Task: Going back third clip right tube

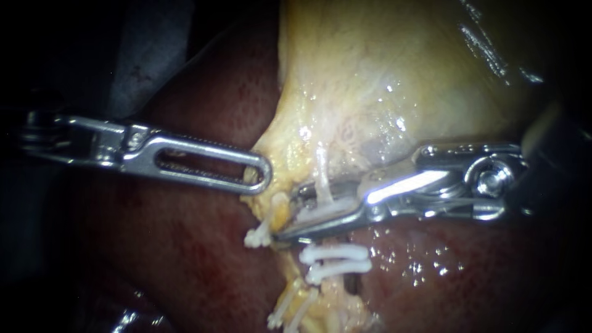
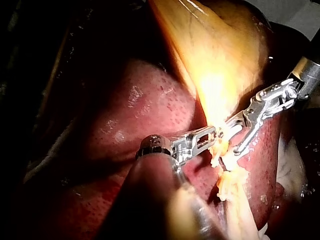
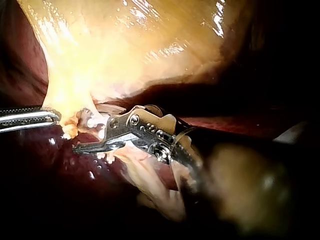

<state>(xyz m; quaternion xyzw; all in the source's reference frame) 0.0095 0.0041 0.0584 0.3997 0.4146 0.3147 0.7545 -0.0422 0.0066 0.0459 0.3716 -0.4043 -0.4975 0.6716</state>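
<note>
Two jaws of the right instrument (image 1: 290,213) are standing apart with a clear gap, straddling the right tube (image 1: 322,179). Nothing is looking clamped. A pale bit is sitting inside that gap, too smeared to call clip or tissue. The shaft behind those jaws is dropping into shadow in the endoscope view, and in the right wrist view it is showing only as a blurred lump behind the right instrument (image 3: 92,135).

The left instrument (image 1: 259,176) is lying with its jaws closed on the gallbladder (image 1: 382,80) edge, just beside the right instrument's tip. The endoscope is showing only one slotted jaw face. The right wrist view is giving both jaws of the left instrument (image 3: 50,119), lying close together and ending in pale tissue.

The right tube is reading as a thin whitish strand. Two white clips (image 1: 336,253) are sitting across it just past the lower jaw, side by side. One more clip (image 1: 259,237) is lying beside that jaw's tip.

In the left wrist view, glare is washing out the clips between the left instrument (image 2: 212,136) and the right instrument (image 2: 229,141). Dark red liver (image 1: 185,259) is lying beyond everything.
</note>
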